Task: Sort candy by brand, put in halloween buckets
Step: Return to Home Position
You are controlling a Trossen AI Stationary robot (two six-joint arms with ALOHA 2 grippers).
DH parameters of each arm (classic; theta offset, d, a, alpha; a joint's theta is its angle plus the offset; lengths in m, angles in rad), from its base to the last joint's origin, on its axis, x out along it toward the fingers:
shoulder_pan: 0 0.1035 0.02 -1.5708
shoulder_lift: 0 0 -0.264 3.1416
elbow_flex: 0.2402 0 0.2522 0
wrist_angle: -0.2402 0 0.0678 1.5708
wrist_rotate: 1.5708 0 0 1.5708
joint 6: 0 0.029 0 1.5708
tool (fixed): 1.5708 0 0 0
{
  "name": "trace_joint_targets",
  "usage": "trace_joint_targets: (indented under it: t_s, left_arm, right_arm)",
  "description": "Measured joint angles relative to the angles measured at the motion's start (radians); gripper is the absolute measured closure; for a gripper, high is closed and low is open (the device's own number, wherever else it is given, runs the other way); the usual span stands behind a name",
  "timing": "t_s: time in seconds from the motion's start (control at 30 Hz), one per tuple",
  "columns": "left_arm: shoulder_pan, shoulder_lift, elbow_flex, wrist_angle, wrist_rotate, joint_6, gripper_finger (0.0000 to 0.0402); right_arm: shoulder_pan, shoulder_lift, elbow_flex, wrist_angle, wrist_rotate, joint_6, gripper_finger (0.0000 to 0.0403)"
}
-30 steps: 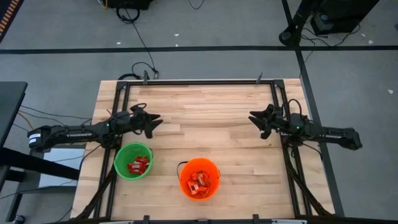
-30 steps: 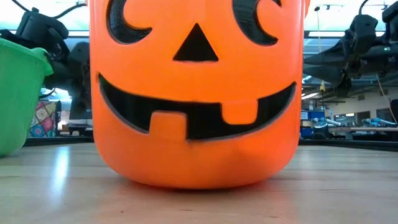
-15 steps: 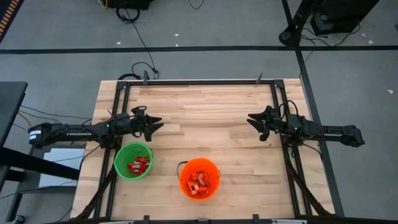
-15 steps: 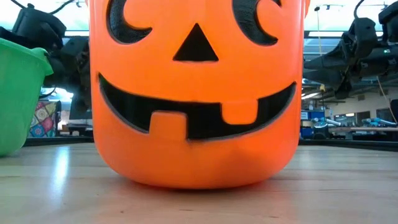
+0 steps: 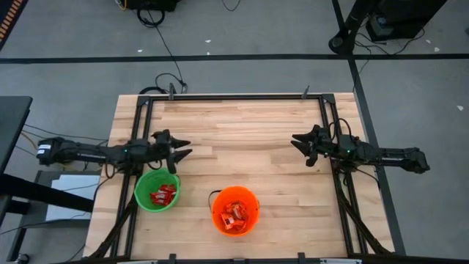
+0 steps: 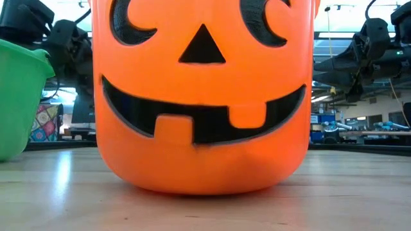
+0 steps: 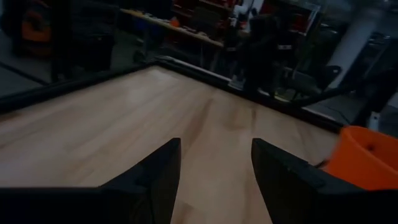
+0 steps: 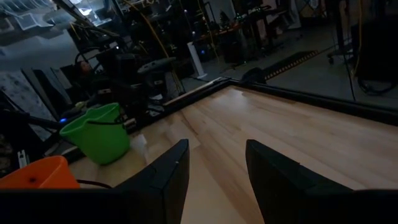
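**High view.** Orange bucket (image 5: 217,205): near bench (image 5: 242,125) edge, holding orange-and-white candy (image 5: 234,215). Green bucket (image 5: 139,185): just beside the orange bucket, on the left arm's side, holding red candy (image 5: 163,195). No loose candy shows on the bench. Left gripper (image 5: 178,149): beyond the green bucket, farther from the orange bucket, empty. Right gripper (image 5: 299,144): well apart from the orange bucket, on the opposite side, empty.

**Low view.** The orange bucket's jack-o'-lantern face fills the frame, with the green bucket at its flank and both arms raised behind.

**Left wrist view.** Fingers (image 7: 155,180) spread with bare bench between them; orange bucket at the frame edge.

**Right wrist view.** Fingers (image 8: 168,180) spread, nothing held; both buckets far off.

**Handling note.** Draw the left arm back high, so you clear the green bucket's rim and handle. Keep both grippers spread and unhurried.

**Change.** Against a second ago, the left arm has risen a little and turned. The right arm has barely shifted. Buckets and candy are unchanged.
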Motion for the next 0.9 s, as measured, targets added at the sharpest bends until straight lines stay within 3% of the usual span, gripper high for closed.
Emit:
trace_joint_targets:
  t_s: [0.6, 0.9]
  left_arm:
    - [-0.021, -0.468, 0.000, -0.370, 0.114, 0.003, 0.0199]
    - [-0.026, -0.468, 0.002, -0.381, 0.131, 0.000, 0.0199]
  right_arm:
    - [0.000, 0.000, 0.000, 0.000, 0.004, 0.005, 0.0233]
    - [0.000, 0.001, 0.000, 0.000, 0.008, -0.014, 0.0233]
